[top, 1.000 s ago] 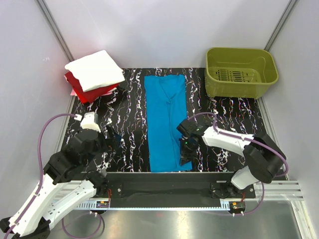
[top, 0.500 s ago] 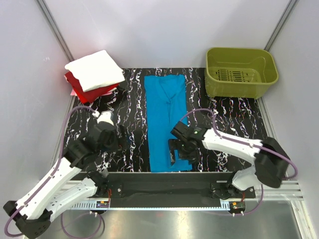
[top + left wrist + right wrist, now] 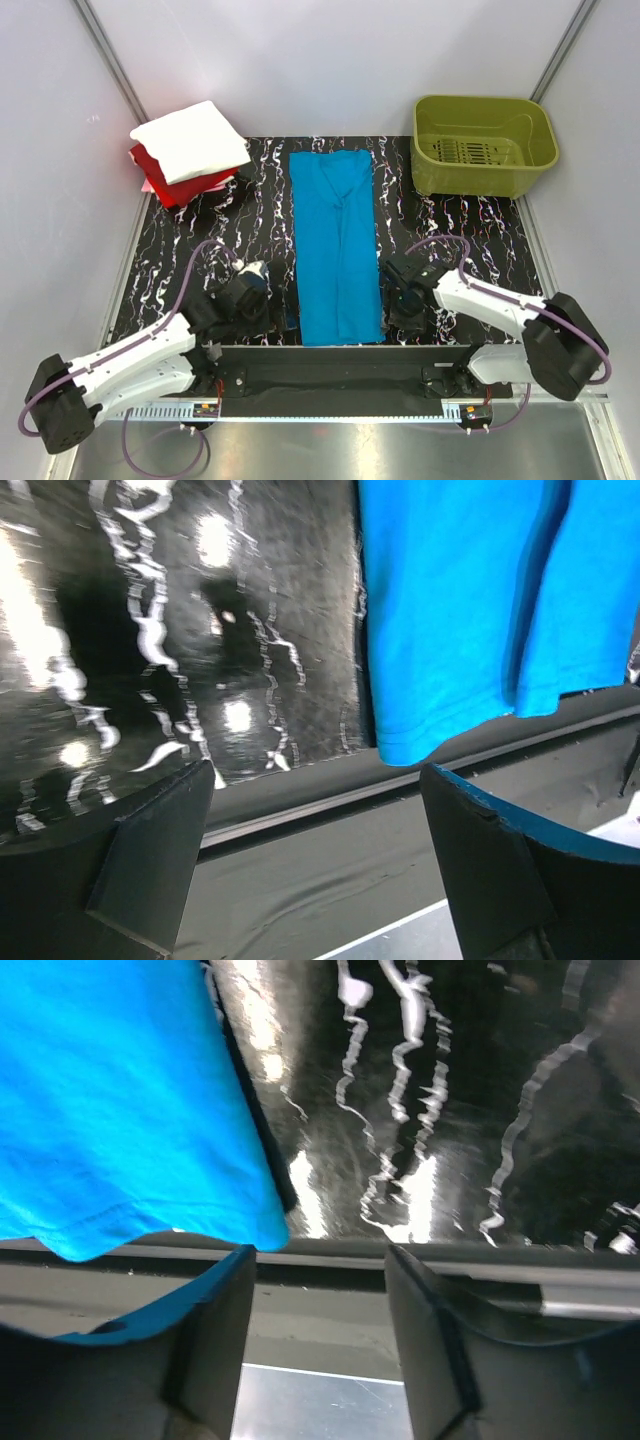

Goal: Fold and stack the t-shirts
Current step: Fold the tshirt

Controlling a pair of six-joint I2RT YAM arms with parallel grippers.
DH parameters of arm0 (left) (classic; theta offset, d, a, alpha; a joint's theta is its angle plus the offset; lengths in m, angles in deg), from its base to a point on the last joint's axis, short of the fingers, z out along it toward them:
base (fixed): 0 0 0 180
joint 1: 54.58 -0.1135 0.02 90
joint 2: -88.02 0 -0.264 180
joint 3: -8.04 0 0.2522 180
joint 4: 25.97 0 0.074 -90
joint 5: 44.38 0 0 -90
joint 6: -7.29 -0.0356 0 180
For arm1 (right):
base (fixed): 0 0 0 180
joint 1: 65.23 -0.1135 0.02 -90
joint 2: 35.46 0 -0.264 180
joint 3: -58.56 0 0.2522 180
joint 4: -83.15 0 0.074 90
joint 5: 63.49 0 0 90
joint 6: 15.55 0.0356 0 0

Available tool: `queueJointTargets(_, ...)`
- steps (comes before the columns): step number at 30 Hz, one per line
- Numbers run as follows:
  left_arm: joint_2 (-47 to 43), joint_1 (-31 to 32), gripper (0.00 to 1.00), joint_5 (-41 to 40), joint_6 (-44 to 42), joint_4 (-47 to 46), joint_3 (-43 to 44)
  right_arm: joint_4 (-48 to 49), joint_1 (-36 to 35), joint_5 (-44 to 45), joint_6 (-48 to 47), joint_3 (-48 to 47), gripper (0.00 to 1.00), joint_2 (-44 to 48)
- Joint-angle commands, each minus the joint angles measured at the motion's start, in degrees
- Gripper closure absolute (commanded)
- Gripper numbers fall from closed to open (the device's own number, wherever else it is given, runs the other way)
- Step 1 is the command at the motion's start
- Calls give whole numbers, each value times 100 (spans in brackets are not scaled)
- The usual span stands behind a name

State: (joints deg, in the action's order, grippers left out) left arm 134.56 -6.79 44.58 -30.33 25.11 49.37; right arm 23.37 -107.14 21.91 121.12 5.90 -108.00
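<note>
**Left tool.** The left tool point(image 3: 315, 850) has its two fingers standing well apart, with nothing between them. It sits low over the tabletop, just beside the near-left corner of the bright turquoise-blue cloth t-shirt point(image 3: 337, 245). In the left wrist view, that corner's hemmed edge lies just beyond the gap between the fingers and is not touching either one.

**Right tool.** The right tool point(image 3: 320, 1330) also has its fingers apart and holds nothing. It sits just beside the near-right corner of the turquoise-blue t-shirt. In the right wrist view, the hem corner ends just above the tip of the finger on the left side of that view. Whether the two touch cannot be told.

**Turquoise-blue t-shirt.** It lies flat on the black, white-veined marbled tabletop point(image 3: 460, 230), folded into a long, narrow strip. The strip runs from the near edge, between the two tools, straight away from the arms. A lengthwise fold line shows along its middle.

**Other t-shirts.** A folded white cloth t-shirt point(image 3: 190, 140) rests on top of a folded red cloth t-shirt point(image 3: 165, 180). This stack is off the far-left corner of the turquoise-blue t-shirt, well apart from it.

**Basket.** An olive-green rectangular plastic basket point(image 3: 470, 180) stands off the far-right corner of the turquoise-blue t-shirt, apart from it.
</note>
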Motion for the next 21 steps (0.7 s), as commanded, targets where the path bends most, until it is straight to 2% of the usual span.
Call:
queueJointTargets(1, 135, 142, 11, 270, 360, -962, -120, 629, 34, -269, 8, -4, 40, -243)
queueJointTargets(8, 671, 520, 11, 236, 606, -1481, -340, 840, 43, -471, -246, -223, 42, -779)
queueJointTargets(10, 864, 634, 11, 253, 721, -1631, -402, 849, 51, -489, -299, -268, 45, -850)
queueJointTargets(14, 1181, 802, 26, 306, 905, -2122, -507, 902, 43, -515, -299, -233, 60, -842)
queueJointTargets(16, 1374, 889, 28, 332, 967, -2325, -534, 919, 43, -515, -299, -207, 68, -824)
queueJointTargets(19, 1620, 986, 38, 341, 993, -2545, -507, 972, 43, -515, -282, -154, 81, -736)
queueJointTargets(21, 1769, 1030, 49, 341, 1011, -2633, -490, 1007, 43, -507, -282, -127, 87, -701)
